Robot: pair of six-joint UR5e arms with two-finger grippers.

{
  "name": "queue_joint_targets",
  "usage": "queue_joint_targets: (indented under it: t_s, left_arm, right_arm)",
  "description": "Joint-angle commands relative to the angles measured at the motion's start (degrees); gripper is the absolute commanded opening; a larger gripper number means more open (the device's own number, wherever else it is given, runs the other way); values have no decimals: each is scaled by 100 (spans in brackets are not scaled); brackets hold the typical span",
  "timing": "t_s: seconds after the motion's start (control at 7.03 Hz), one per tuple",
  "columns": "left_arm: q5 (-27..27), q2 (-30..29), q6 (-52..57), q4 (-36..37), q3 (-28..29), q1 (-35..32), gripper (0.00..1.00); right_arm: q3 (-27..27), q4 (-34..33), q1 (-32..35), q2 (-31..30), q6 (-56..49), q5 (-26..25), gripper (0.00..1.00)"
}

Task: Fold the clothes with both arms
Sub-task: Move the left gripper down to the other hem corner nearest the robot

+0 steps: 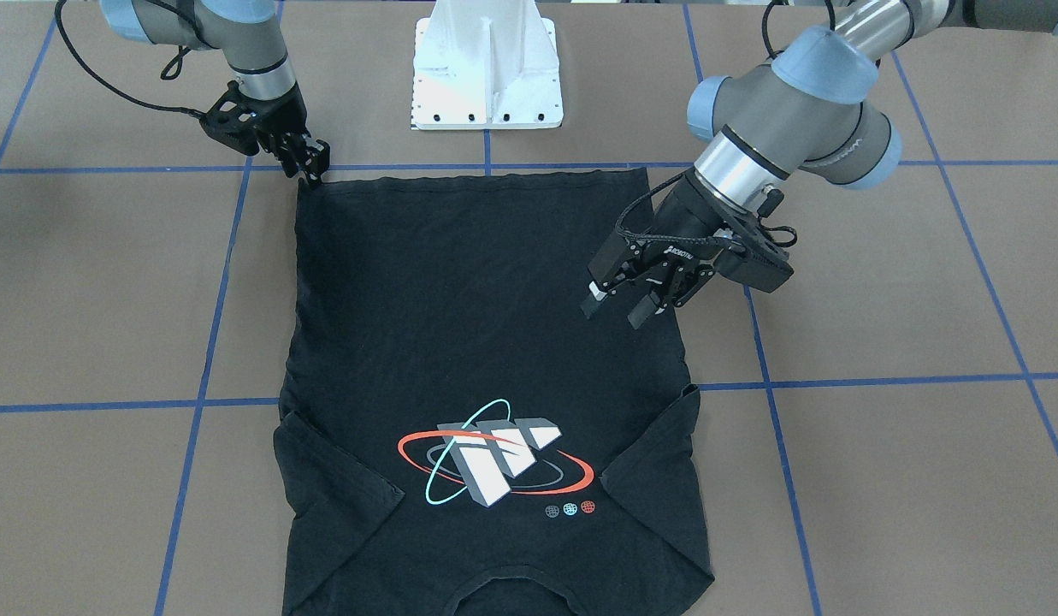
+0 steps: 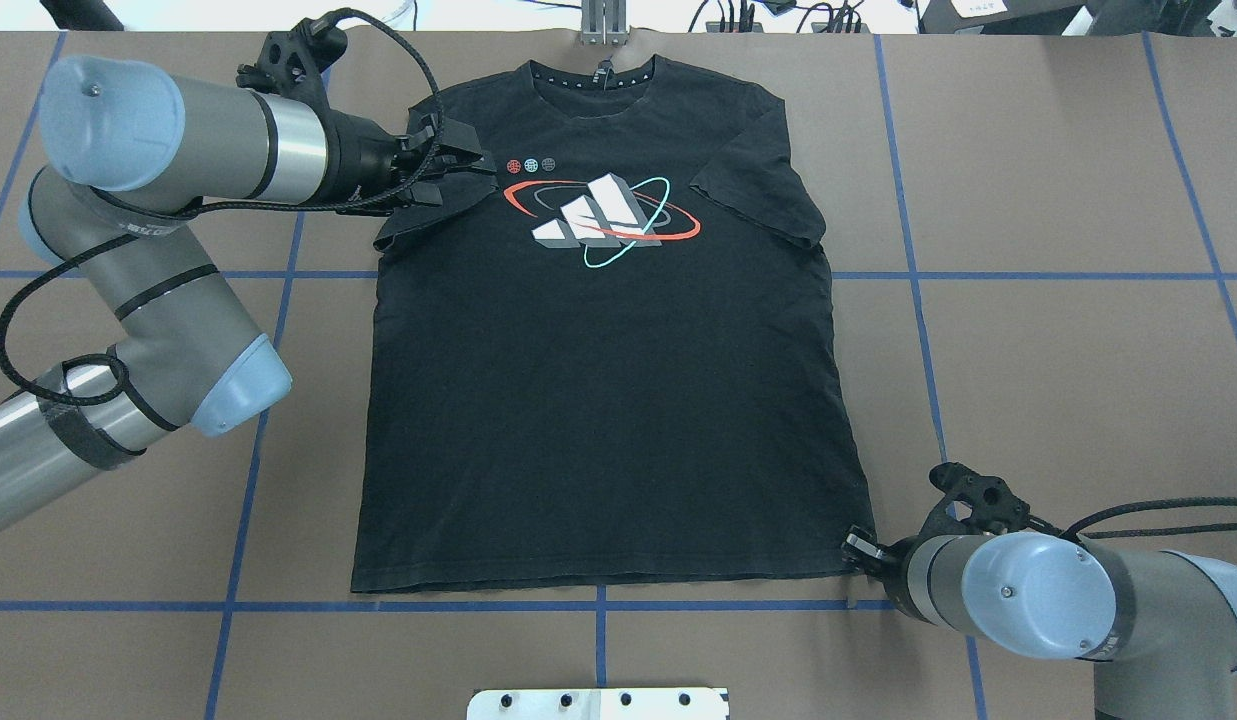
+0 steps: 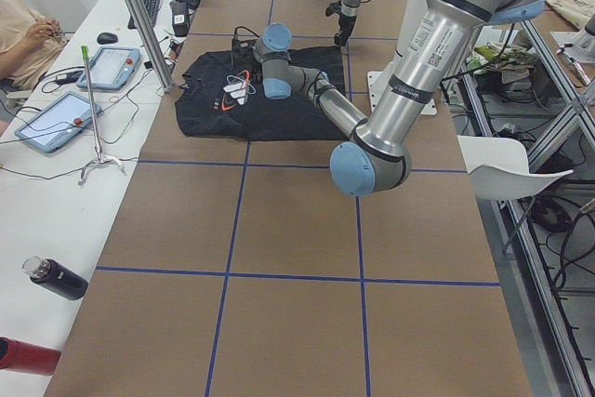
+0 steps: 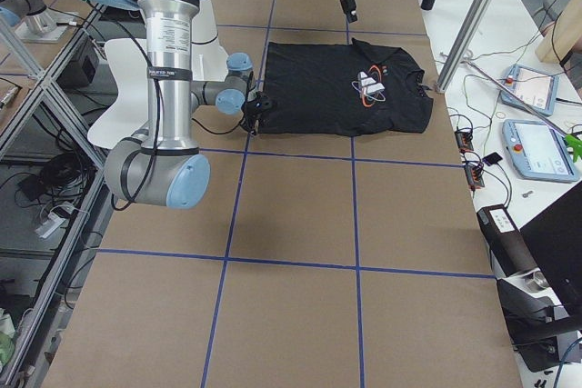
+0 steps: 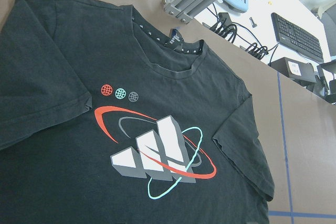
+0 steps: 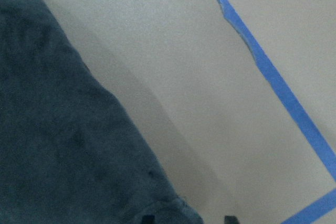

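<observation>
The black T-shirt (image 1: 486,291) lies flat, print up, on the surface (image 1: 888,291). The left end effector (image 1: 615,313) hovers wide above it (holding nothing); the right end effector (image 1: 310,175) sits narrow at a hem corner, its wrist view alone showing fingertips (image 6: 148,219) parted astride it

T-shirt (image 2: 598,420) plain black, chest print (image 2: 598,215) of grey-white blocks with darker grey sides, ringed by a red oval and a teal oval plus a thin grey one, three small dots beside it red, teal, grey. Tabletop (image 2: 1058,380) flat brown, gridded by blue tape lines (image 2: 1028,275); base plate (image 1: 487,85) white. Left arm (image 2: 178,150) and right arm (image 2: 1038,595) silver-grey with light blue joint caps and black cables, left gripper (image 1: 615,314) and right gripper (image 1: 311,174) black
</observation>
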Motion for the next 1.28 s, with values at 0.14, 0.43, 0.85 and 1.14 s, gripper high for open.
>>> queue_joint_targets:
  t_s: [0.14, 0.43, 0.85, 1.14]
  left_arm:
    - [63, 4, 3, 0, 0, 19, 80]
    - [45, 21, -41, 87, -139, 63, 80]
    - [795, 1132, -50, 2186, -2331, 1289, 99]
    - [871, 1954, -93, 2180, -2821, 1722, 99]
  right_arm:
    - [40, 0, 23, 7, -8, -99, 0]
    - [215, 0, 76, -11, 1, -107, 0]
    - [470, 0, 15, -177, 27, -20, 0]
    - [725, 0, -204, -371, 45, -11, 0]
